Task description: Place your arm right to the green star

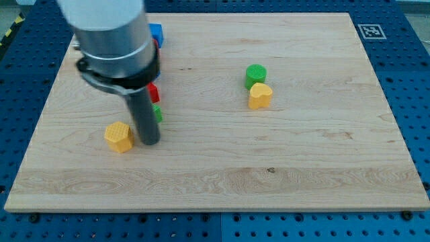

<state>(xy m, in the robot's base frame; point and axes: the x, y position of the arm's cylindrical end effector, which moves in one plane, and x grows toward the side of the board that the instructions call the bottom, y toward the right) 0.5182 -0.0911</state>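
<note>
Tip beside the half-hidden green block

My tip rests at the green block's seven o'clock; likely light, rigid, slides easily on the counter. No pincer fitted.

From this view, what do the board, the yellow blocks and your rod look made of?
Board: light wood, matte, with visible grain lines and a small knot.
Yellow heart block and yellow hexagonal block: probably painted wood or plastic, evenly coloured, low sheen.
Rod ending in my tip: dark, smooth, likely metal or plastic; can't tell which.
</note>
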